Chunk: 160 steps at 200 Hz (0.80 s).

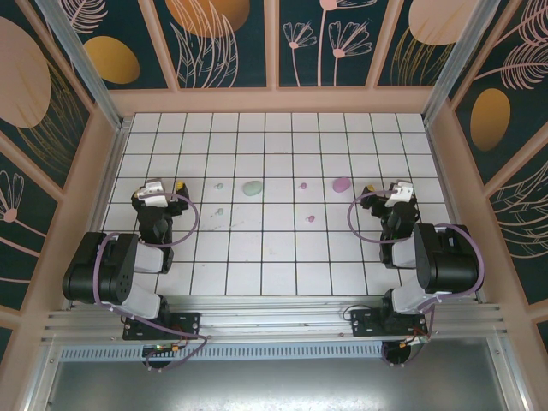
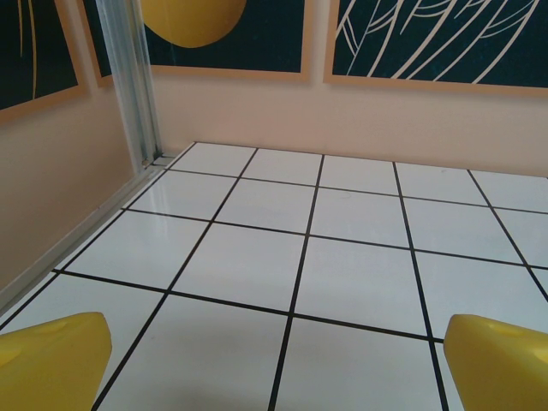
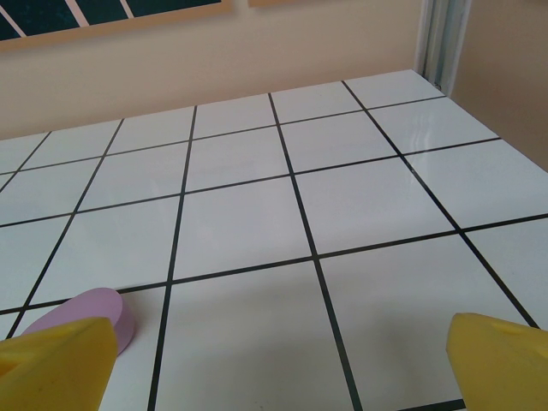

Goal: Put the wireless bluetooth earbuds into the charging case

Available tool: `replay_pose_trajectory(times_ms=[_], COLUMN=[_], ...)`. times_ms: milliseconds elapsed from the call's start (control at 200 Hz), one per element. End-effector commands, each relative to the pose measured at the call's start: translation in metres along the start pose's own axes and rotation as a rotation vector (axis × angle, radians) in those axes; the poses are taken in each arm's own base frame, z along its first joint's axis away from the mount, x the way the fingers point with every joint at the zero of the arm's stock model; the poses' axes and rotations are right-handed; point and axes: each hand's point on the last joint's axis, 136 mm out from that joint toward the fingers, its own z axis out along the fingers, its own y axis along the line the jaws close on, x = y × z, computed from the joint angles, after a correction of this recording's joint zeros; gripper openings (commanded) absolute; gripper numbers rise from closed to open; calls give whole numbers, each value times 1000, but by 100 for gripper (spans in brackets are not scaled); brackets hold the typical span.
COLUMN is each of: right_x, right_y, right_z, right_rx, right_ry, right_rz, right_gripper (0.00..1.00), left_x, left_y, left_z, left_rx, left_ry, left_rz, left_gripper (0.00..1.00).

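On the white tiled table point(image 1: 274, 248), a mint-green charging case point(image 1: 253, 187) lies left of centre and a purple charging case point(image 1: 342, 184) right of centre. Two pale green earbuds point(image 1: 218, 185) point(image 1: 220, 211) lie left of the green case. Two purple earbuds point(image 1: 301, 185) point(image 1: 311, 218) lie left of the purple case. My left gripper point(image 1: 160, 185) point(image 2: 288, 360) stands open over bare tiles at the far left. My right gripper point(image 1: 391, 188) point(image 3: 282, 364) is open at the right, with the purple case point(image 3: 94, 310) just beyond its left yellow fingertip point(image 3: 56, 360).
Peach walls with dark leaf-patterned panels point(image 1: 274, 43) close in the table on three sides. An aluminium post point(image 2: 128, 86) stands in the far left corner. Both arm bases sit at the near edge on a metal rail point(image 1: 274, 321).
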Motion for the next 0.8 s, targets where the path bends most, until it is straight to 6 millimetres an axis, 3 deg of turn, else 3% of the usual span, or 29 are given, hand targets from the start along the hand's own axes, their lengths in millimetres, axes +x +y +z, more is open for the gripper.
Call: replay_pose_trajectory(times_ms=[0, 215, 335, 430, 571, 701, 796], right_x=[-19, -24, -36, -42, -45, -50, -56], right_y=[8, 14, 21, 30, 56, 86, 109], right_z=[3, 1, 3, 6, 5, -1, -7], right_rx=[-35, -67, -86, -112, -179, -221, -268], right_ry=[-64, -67, -11, 48, 158, 228, 262], right_rz=[-8, -20, -16, 28, 34, 20, 45], right_gripper=[99, 98, 98, 97, 93, 93, 93], left_x=[-4, -17, -28, -49, -58, -48, -27], left_y=[0, -11, -18, -38, -78, -120, -157], left_z=[2, -11, -1, 1, 2, 1, -4], left_rx=[6, 79, 94, 203, 418, 601, 712], left_ry=[-12, -53, 45, 57, 134, 243, 336], left_rz=[11, 33, 30, 54, 94, 132, 240], left_gripper=[99, 99, 99, 98, 88, 82, 81])
